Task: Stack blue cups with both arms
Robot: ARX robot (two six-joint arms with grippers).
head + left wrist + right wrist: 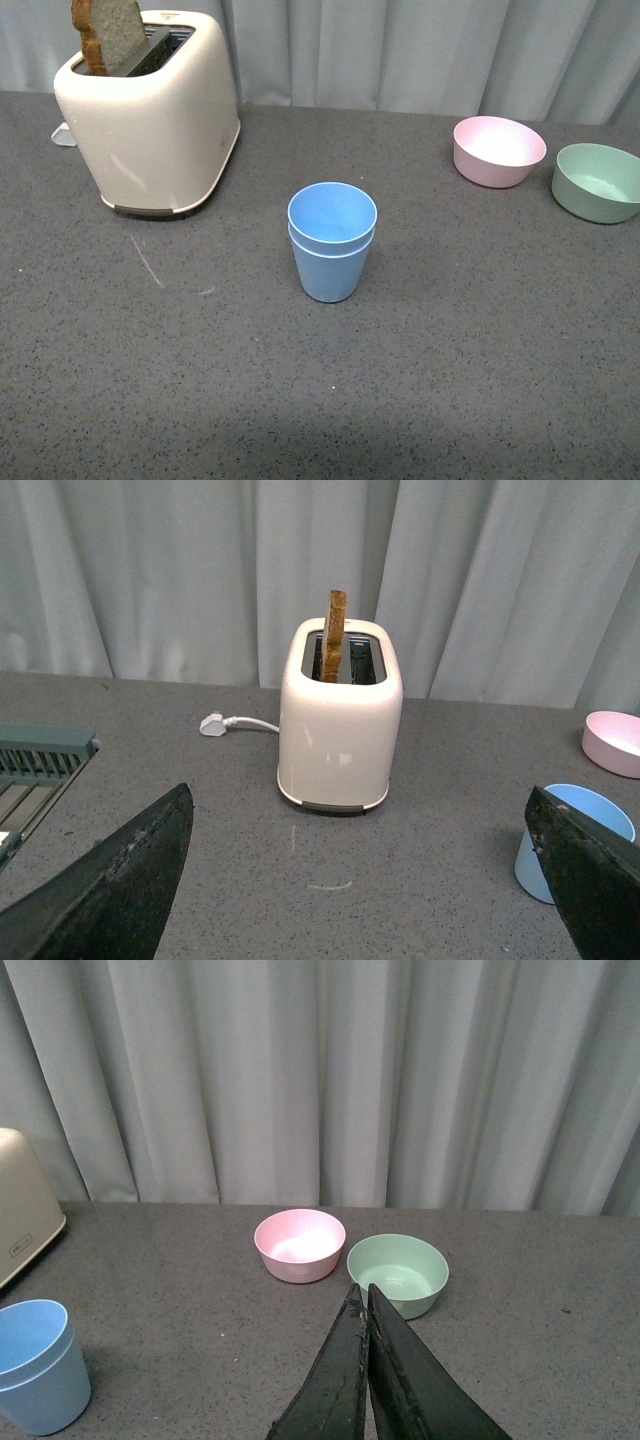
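Two blue cups (332,243) stand nested one inside the other, upright in the middle of the grey table, with the inner rim just above the outer one. The left wrist view catches the stack (560,840) partly behind one finger; the right wrist view has the stack (38,1365) at its edge. No arm appears in the front view. My left gripper (360,810) is open, its two black fingers spread wide with bare table between them. My right gripper (361,1290) is shut, its fingers pressed together with nothing in them.
A cream toaster (150,110) with a slice of toast (107,35) stands at the back left, its plug (212,724) lying beside it. A pink bowl (498,150) and a green bowl (598,181) sit at the back right. A grey rack (35,770) shows in the left wrist view.
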